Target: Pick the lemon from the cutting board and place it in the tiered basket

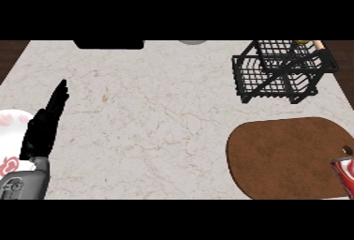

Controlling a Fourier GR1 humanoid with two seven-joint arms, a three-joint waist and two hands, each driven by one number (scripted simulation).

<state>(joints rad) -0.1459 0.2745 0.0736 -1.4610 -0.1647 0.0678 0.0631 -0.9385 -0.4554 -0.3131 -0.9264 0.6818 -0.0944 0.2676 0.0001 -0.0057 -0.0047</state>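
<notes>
The brown cutting board [287, 157] lies at the lower right, and no lemon shows on it. The black wire tiered basket [280, 72] stands at the back right. A small yellow shape [302, 41] shows in the basket's top tier at the picture's upper edge, beside a tan piece [318, 45]; I cannot tell whether it is the lemon. My left hand [43, 124] rests open at the left edge, fingers straight and pointing away. My right hand is out of view.
A white plate with pink marks [10, 123] lies at the left edge, partly behind my left hand. A red and white packet [344, 174] overlaps the board's right edge. A black object [109, 44] and a grey round thing [192, 41] sit at the counter's back.
</notes>
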